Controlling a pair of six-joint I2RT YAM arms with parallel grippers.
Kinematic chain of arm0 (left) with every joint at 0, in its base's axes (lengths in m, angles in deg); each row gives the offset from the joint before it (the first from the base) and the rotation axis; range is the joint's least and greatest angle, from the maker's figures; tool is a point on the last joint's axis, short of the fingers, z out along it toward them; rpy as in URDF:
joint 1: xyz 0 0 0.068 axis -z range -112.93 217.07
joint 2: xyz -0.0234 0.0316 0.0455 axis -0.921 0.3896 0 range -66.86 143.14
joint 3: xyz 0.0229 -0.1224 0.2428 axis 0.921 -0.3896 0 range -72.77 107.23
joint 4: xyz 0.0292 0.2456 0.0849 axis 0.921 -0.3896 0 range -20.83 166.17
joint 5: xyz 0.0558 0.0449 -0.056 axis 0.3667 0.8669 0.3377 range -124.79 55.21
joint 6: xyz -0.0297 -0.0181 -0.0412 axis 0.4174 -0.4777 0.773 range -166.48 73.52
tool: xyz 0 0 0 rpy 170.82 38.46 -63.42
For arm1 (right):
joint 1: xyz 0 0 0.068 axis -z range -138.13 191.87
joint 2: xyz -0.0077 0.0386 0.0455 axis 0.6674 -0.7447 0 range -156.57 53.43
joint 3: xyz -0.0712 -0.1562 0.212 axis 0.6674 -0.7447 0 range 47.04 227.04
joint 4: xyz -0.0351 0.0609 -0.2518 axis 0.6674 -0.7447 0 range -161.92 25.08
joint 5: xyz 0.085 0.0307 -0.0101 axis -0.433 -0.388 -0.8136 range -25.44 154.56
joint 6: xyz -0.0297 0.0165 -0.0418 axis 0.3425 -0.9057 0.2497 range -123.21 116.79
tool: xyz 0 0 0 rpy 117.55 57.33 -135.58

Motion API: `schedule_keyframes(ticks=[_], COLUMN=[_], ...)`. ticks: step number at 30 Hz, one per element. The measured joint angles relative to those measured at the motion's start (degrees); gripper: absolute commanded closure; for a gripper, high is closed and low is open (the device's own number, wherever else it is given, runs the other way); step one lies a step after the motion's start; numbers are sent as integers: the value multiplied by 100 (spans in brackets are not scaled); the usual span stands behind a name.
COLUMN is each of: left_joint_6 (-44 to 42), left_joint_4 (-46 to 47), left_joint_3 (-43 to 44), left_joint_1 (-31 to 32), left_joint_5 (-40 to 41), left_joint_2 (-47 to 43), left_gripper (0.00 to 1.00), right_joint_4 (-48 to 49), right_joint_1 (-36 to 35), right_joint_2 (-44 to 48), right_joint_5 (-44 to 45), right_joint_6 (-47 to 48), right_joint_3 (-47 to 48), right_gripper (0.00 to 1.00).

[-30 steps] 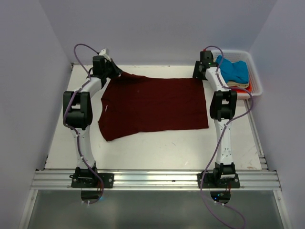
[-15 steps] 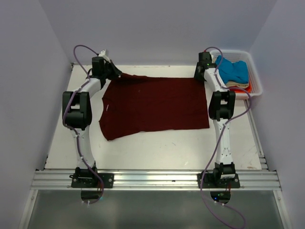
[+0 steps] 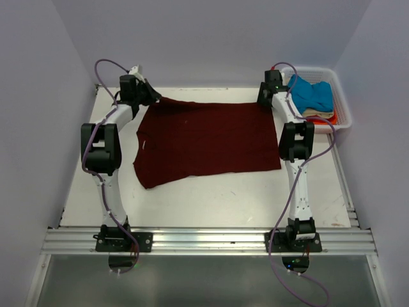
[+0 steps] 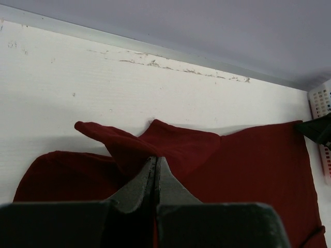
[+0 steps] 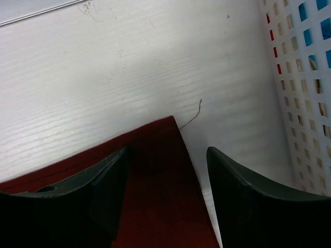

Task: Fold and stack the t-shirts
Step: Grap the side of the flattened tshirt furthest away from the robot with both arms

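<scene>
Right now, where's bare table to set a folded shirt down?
Free: the wide table strip between the maroon shirt and the arm bases. Crowded: far edge, with left gripper and right gripper at the shirt's corners; basket is full.

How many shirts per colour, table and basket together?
maroon shirt: 1
blue shirt: 1
cream shirt: 1
orange-red shirt: 1
Total: 4 visible
</scene>
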Motion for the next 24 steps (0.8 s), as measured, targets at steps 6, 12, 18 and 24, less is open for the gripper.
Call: schedule_keyframes(ticks=[6,12,18,24], left_joint_6=[0,0,0,2], left_joint_4=[4,4,7,4], left_joint_3=[-26,-52,-52,-52], left_joint_1=[0,0,-81,-170], left_joint_5=[-42,-66,-92,-109], left_joint_2=[0,0,0,0], left_gripper=[100,100,100,100], right_joint_4=[155,339,393,428], right_joint_1=[-4,9,94,122], right_joint_2=[0,0,-28,-125], right_joint_5=[-2,-17,-20,-59], right_joint_6=[-2,-39,-131,-177], right_joint_3=[-28,-74,-70,52], right_gripper=[33,42,62,67])
